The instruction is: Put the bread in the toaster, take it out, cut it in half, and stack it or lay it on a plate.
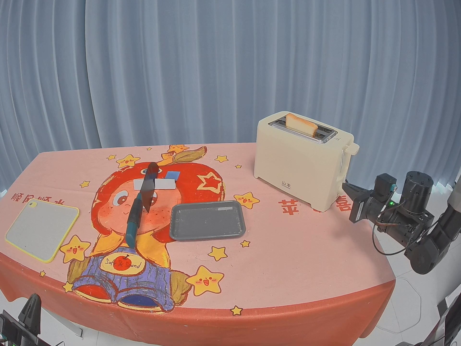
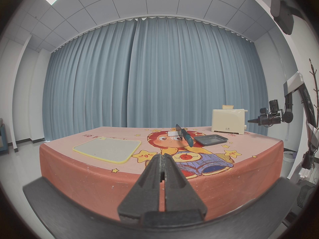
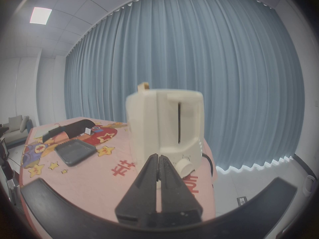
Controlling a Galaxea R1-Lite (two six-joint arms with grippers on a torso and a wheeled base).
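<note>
Right hand point(image 1: 345, 185), closed, beside toaster point(image 1: 300, 169).

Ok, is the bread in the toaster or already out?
In. The bread stands in a top slot of the toaster, with its upper edge poking above the rim.

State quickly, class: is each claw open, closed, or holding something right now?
Left claw: closed, holding nothing, short of the table.
Right claw: closed, holding nothing, facing the toaster at its lever end.

Closed right gripper point(image 3: 159, 159) facing toaster point(image 3: 156, 123), bread point(image 3: 143, 86) poking up, grey tray point(image 3: 74, 151) beside
</note>
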